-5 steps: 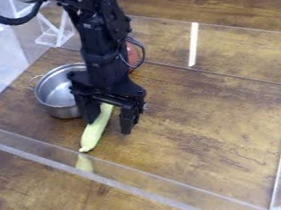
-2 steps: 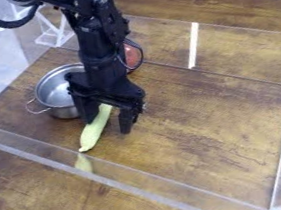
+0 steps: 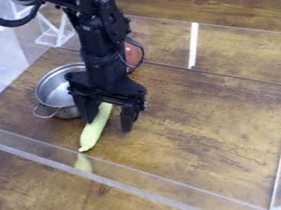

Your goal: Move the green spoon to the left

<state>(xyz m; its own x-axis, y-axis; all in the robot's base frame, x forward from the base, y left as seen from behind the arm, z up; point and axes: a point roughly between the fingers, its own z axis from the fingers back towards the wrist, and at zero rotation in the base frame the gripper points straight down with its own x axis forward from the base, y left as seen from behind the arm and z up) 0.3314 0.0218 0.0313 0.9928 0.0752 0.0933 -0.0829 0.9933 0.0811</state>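
Spoon (image 3: 96, 131) is lying on the surface (image 3: 203, 137).
Tool (image 3: 110, 114) is hanging wide open, straddling its upper end, gripping nothing.

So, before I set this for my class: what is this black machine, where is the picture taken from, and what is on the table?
The black machine is a single robot arm, jointed like a desk lamp. At its lower end is its tool, two fingers that can pinch things. Here the tool points straight down and its fingers are spread open on either side of the upper end of the green spoon, which lies on the wooden table. The spoon is not lifted; whether the fingers touch it cannot be told.

There is only one picture, taken by a fixed camera looking down at the table from one side.

Behind the arm sits a small metal pot. A low clear plastic wall runs around the work area. Something red shows partly behind the arm; it is too hidden to name.
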